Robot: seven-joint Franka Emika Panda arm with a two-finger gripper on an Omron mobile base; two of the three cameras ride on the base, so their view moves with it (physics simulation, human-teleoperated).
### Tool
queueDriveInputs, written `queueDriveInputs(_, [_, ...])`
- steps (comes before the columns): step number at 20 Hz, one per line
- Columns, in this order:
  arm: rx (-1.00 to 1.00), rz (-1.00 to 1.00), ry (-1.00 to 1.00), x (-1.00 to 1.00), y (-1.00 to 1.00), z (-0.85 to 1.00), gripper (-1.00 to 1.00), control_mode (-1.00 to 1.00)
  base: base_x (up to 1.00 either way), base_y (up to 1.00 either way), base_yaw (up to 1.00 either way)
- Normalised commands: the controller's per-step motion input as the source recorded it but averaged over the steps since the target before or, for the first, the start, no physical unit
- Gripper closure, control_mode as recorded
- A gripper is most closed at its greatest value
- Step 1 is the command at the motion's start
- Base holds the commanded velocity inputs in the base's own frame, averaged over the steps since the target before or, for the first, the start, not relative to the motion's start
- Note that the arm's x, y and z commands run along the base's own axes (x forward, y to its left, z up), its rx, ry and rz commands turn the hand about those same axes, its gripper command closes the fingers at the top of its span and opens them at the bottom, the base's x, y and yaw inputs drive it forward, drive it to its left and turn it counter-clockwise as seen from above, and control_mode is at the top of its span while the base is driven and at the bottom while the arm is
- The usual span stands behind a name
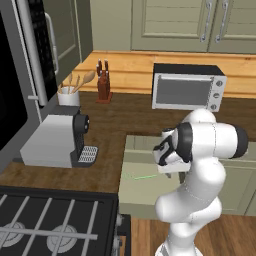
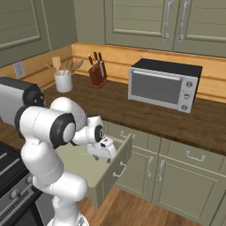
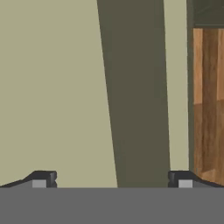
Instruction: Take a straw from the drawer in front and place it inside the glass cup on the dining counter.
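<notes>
In the left base view, the drawer (image 1: 131,192) stands pulled out from the cabinet below the dark wood counter (image 1: 130,120), its pale green floor exposed. The straw (image 1: 143,176), a thin light-green line, lies flat on that floor, near the middle of the part that shows. The white arm (image 1: 197,170) rises from the lower right and bends over the drawer; its hand sits above the drawer's right portion, just right of the straw. On the counter stand a coffee machine (image 1: 59,140), a white utensil holder with wooden spoons (image 1: 69,95), a knife block (image 1: 103,82) and a toaster oven (image 1: 187,86). A stove top (image 1: 50,220) fills the lower left.

In the right base view, the drawer (image 2: 99,174) projects toward the floor side, its front panel with a small metal handle (image 2: 119,170) at the right. The gripper (image 2: 100,154) hangs low inside the drawer, and a short stretch of the straw (image 2: 84,153) shows just left of it, apart from it. The toaster oven (image 2: 163,86), knife block (image 2: 98,70) and utensil holder (image 2: 63,79) line the counter behind.

In the hand view, the fingertips (image 3: 43,178) rise at the bottom corners, set wide apart with nothing between them. Beyond them lies the pale drawer floor (image 3: 52,87), bordered on the right by the dark inner face of the drawer's front wall and its pale top edge, with wood flooring (image 3: 209,100) at the right edge.
</notes>
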Motion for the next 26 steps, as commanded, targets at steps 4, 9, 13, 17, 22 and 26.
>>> queueDriveInputs(4, [-0.04, -0.04, 0.0, 0.0, -0.84, -0.24, -1.0, -1.0, 0.0, 0.0, 0.0])
queueDriveInputs(9, [-0.04, -0.07, 0.0, -0.05, -1.0, -0.18, -1.0, -1.0, 0.0, 0.0, 0.0])
queueDriveInputs(13, [-0.01, -0.03, -0.02, -0.19, -0.55, -0.01, -1.0, -1.0, 0.0, 0.0, 0.0])
queueDriveInputs(17, [0.0, 0.05, -0.12, -0.46, 0.44, 0.44, -1.0, -1.0, 0.0, 0.0, 0.0])
queueDriveInputs(22, [0.0, 0.21, -0.03, -0.14, 0.98, 0.46, -1.0, -1.0, 0.0, 0.0, 0.0])
queueDriveInputs(26, [0.0, 0.25, 0.0, 0.04, 0.89, 0.14, -1.0, -1.0, 0.0, 0.0, 0.0])
